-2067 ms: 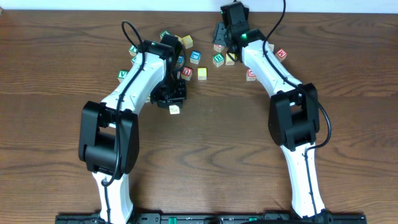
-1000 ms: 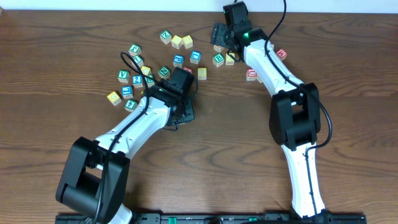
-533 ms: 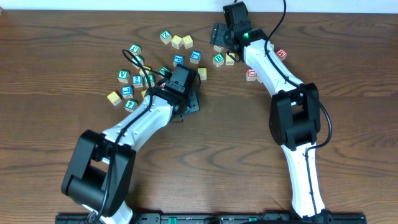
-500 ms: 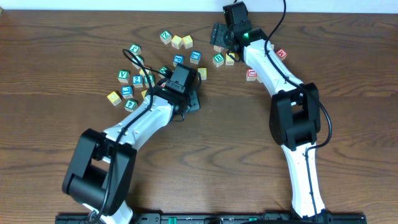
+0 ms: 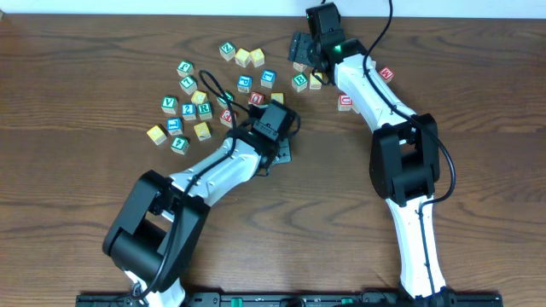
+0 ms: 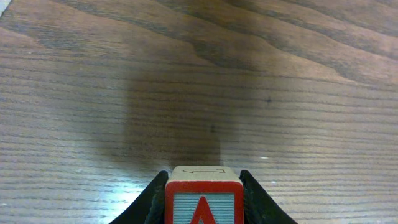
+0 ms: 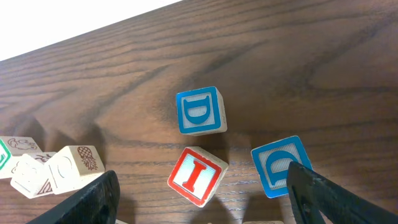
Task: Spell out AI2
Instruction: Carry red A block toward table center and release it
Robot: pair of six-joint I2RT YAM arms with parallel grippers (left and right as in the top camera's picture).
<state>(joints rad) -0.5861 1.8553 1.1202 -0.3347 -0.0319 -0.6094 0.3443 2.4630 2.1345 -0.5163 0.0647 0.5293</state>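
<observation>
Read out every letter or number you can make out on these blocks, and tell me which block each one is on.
"A", red, on the held block in the left hand.
"D", blue, on the upper blue block.
"I", red, on the red block.
Blue letter on the right blue block: partly hidden, unreadable.
Scattered blocks in the overhead view: too small to read reliably.
</observation>
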